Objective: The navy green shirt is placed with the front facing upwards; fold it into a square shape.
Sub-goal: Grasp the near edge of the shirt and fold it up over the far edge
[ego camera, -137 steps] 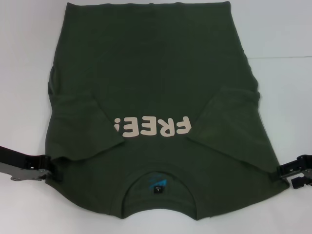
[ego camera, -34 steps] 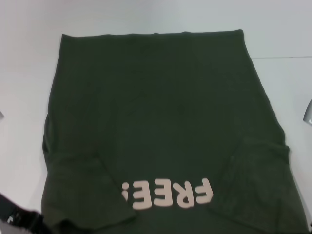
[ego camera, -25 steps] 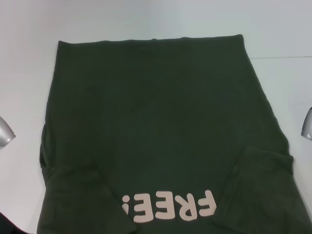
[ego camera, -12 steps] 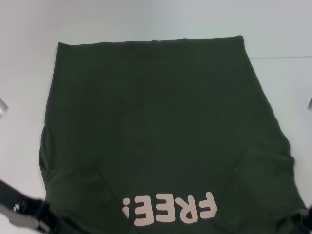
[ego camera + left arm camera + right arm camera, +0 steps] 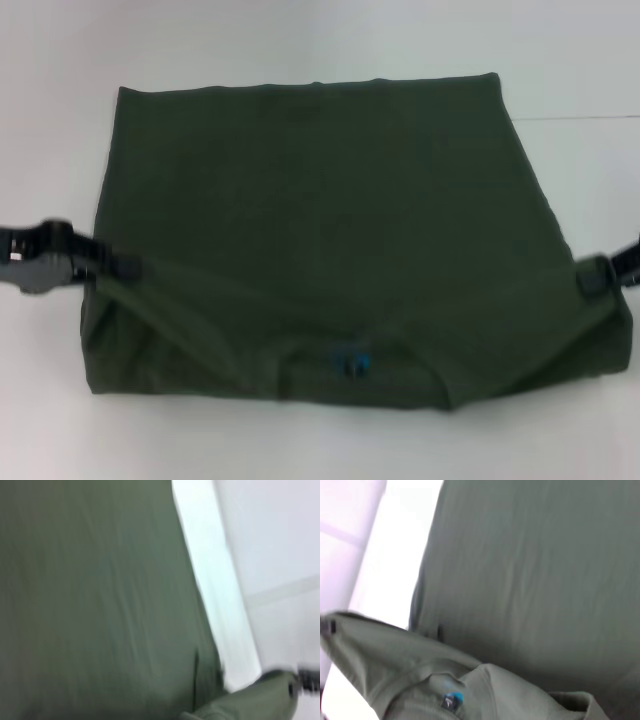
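The navy green shirt (image 5: pixel 320 200) lies on the white table, its collar end raised and doubled over the body. Its chest print is hidden, and the blue neck label (image 5: pixel 350 360) shows at the near fold. My left gripper (image 5: pixel 112 267) is shut on the shirt's left shoulder corner. At the right side, my right gripper (image 5: pixel 598 276) is shut on the right shoulder corner. The two corners are held at about the same height. The left wrist view shows shirt fabric (image 5: pixel 100 600) and bare white table. In the right wrist view the lifted collar flap and label (image 5: pixel 451 699) hang over the flat body.
The white table (image 5: pixel 300 40) surrounds the shirt, with bare surface beyond the hem and on both sides. A thin seam line (image 5: pixel 580 117) crosses the table at the right.
Both grippers have risen from the near edge and carried the collar end away from me over the shirt. The print is now covered and the neck label has come into view.
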Controlling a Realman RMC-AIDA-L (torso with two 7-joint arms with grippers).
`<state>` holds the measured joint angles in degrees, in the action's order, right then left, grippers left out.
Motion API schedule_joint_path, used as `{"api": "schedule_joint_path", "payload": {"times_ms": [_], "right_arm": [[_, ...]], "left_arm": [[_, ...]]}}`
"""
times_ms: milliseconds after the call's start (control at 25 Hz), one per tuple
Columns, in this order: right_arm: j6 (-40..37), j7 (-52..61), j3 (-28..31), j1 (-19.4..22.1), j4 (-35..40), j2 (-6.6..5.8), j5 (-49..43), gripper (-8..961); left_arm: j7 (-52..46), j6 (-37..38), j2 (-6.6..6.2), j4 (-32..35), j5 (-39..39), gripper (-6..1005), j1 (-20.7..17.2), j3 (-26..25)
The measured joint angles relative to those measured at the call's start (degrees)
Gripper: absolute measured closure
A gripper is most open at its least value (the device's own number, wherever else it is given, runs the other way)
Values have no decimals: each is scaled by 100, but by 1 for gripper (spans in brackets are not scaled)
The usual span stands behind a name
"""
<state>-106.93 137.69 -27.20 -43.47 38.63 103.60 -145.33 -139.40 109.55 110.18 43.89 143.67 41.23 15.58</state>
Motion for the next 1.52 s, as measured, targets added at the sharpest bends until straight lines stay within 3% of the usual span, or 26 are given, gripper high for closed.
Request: {"api": "schedule_joint_path", "payload": {"times_ms": [160, 440, 560, 720, 1000, 1120, 1520], "right_arm": [[716, 25, 258, 141, -13, 140, 438, 904], [2207, -439, 325, 552, -13, 678, 1635, 903], [2730, -660, 311, 700, -16, 852, 2078, 903], [3428, -829, 277, 745, -19, 1062, 2226, 903], [4393, -1289, 296, 666, -93, 1411, 2259, 904], [4632, -1519, 286, 671, -170, 1488, 2554, 904], [5169, -2003, 259, 628, -643, 1508, 3130, 905]], "left_arm": [[63, -674, 120, -114, -611, 957, -176, -21], [536, -1805, 467, -474, -1589, 957, -550, -15], [817, -2227, 595, -626, -2119, 957, -711, -20], [1280, -2730, 760, -770, -2705, 958, -848, 6], [2250, -3507, 1061, -1019, -2890, 958, -729, 38], [2534, -3773, 1164, -1057, -2982, 958, -663, 40], [3247, -4501, 1355, -1247, -3308, 957, -495, 45]]}}
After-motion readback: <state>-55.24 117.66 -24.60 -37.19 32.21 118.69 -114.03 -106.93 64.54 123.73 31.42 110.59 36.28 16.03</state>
